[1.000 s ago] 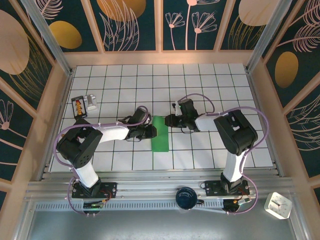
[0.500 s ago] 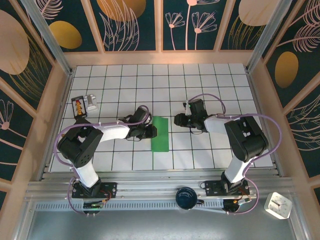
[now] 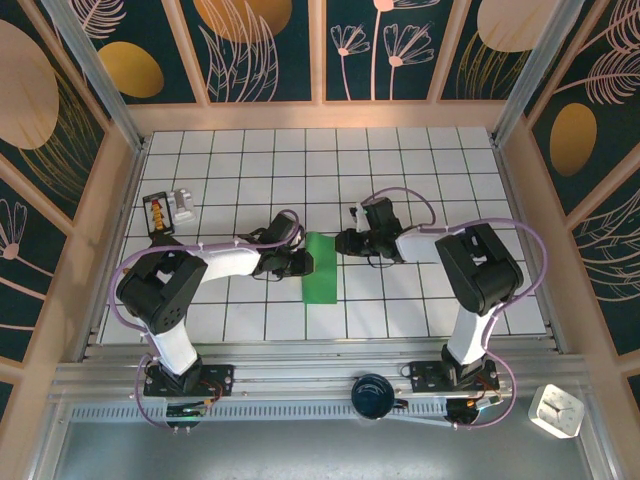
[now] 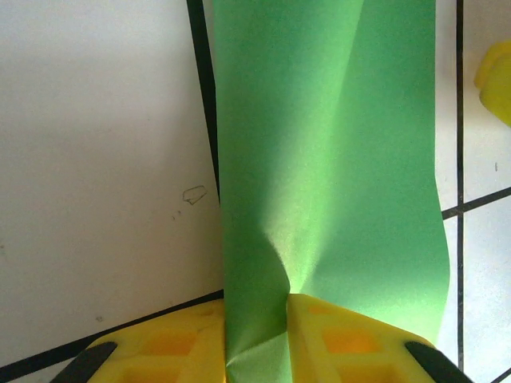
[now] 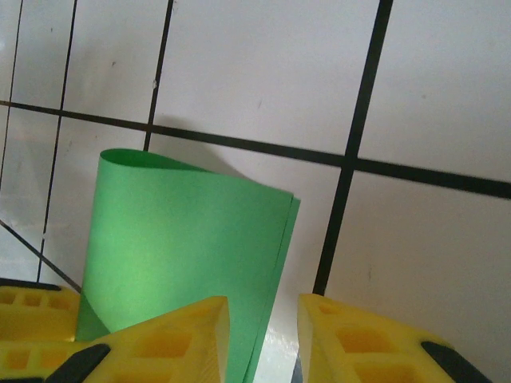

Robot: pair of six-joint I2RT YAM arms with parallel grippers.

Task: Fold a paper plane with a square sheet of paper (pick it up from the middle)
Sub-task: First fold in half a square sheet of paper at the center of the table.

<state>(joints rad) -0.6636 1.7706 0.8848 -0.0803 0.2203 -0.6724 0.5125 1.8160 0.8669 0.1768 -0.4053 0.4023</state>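
The square sheet of paper (image 3: 321, 268) is green and lies folded into a long double-layered strip in the middle of the tiled table; it has the form of a strip, not of a paper plane. My left gripper (image 3: 301, 263) is at the strip's left side. In the left wrist view its yellow fingers (image 4: 343, 339) are part open around a buckled bit of the paper (image 4: 327, 144). My right gripper (image 3: 345, 242) is at the strip's far right corner. Its jaws (image 5: 263, 339) stand open, with the paper's double edge (image 5: 192, 247) reaching into the gap.
A small black-and-yellow box (image 3: 158, 212) and a grey block (image 3: 184, 203) sit at the back left of the table. A dark blue cup (image 3: 372, 393) rests on the front rail and a white clock (image 3: 556, 410) at the front right. Wooden walls enclose the table.
The right gripper drew away to the right, then came back left to the paper's far right corner. The left gripper has kept its place at the paper.
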